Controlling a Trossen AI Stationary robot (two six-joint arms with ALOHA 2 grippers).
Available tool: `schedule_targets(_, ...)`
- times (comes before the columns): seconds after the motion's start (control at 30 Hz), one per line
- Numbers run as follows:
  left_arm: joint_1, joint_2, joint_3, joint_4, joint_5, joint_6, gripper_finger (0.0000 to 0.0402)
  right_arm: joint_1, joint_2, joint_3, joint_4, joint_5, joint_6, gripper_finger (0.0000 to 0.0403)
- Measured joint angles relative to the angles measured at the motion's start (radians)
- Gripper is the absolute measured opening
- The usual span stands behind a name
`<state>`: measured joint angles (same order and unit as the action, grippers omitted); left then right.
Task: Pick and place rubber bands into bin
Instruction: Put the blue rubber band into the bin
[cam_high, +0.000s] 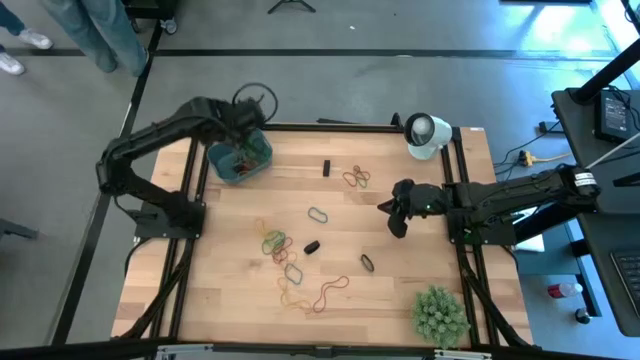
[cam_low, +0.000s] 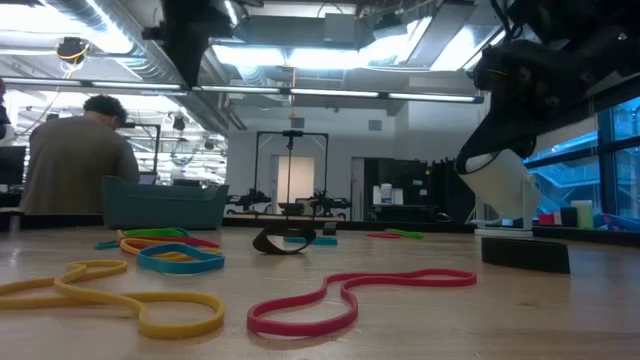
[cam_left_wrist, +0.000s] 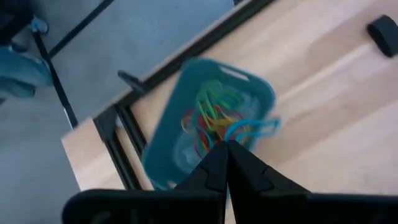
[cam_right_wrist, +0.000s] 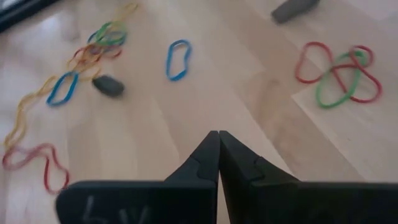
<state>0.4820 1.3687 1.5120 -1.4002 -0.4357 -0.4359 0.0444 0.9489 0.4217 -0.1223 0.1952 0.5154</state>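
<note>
The teal bin (cam_high: 240, 160) stands at the table's far left corner with several coloured rubber bands inside (cam_left_wrist: 208, 118). My left gripper (cam_left_wrist: 226, 144) hangs above it (cam_high: 245, 148), shut on a blue rubber band (cam_left_wrist: 255, 127). More rubber bands lie flat on the wood: a tangle (cam_high: 275, 242), a red and green pair (cam_high: 356, 178), a blue loop (cam_high: 317, 214) and a long red one (cam_high: 330, 290). My right gripper (cam_high: 392, 215) hovers shut over bare wood at the right (cam_right_wrist: 219, 134), holding nothing. My left gripper pinches one end of the blue rubber band (cam_left_wrist: 234, 134) between its two fingertips, coming from above and slanting down. The rest of the loop stretches away from the tips over the bin's inside and its rim (cam_left_wrist: 273, 102), clear of the table.
A white round object (cam_high: 425, 135) stands at the far right corner and a spiky green ball (cam_high: 438, 312) at the near right. Small dark pieces (cam_high: 311, 246) (cam_high: 367, 263) (cam_high: 326, 168) lie among the bands. Black rails frame the table. A person (cam_low: 75, 160) sits beyond it.
</note>
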Motion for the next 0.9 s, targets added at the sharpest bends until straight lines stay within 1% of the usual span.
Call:
schedule_targets(0.13, 0.141, 0.04, 0.0, 0.075, 0.066, 0.181, 0.0001, -0.022, 0.0, 0.0, 0.001, 0.009, 0.068, 0.0012)
schedule_targets(0.3, 0.251, 0.143, 0.0, 0.09, 0.122, 0.347, 0.0001, -0.039, 0.0, 0.0, 0.001, 0.01, 0.162, 0.0012)
schedule_targets(0.43, 0.302, 0.252, 0.0, 0.089, 0.175, 0.416, 0.0001, -0.045, 0.0, 0.0, 0.002, 0.01, 0.23, 0.0012)
schedule_targets(0.6, 0.342, 0.384, -0.008, 0.094, 0.186, 0.45, 0.0001, -0.044, 0.0, 0.0, 0.002, 0.008, 0.3, 0.0012)
schedule_targets(0.67, 0.351, 0.414, -0.044, 0.103, 0.204, 0.45, 0.0001, -0.044, 0.0, 0.0, 0.002, 0.008, 0.323, 0.0012)
schedule_targets(0.77, 0.359, 0.414, -0.146, 0.17, 0.231, 0.452, 0.0001, -0.044, 0.0, 0.0, 0.001, 0.008, 0.362, 0.0012)
schedule_targets(0.9, 0.367, 0.398, -0.285, 0.328, 0.348, 0.458, 0.0001, -0.045, 0.0, 0.0, 0.0, 0.023, 0.371, 0.0012)
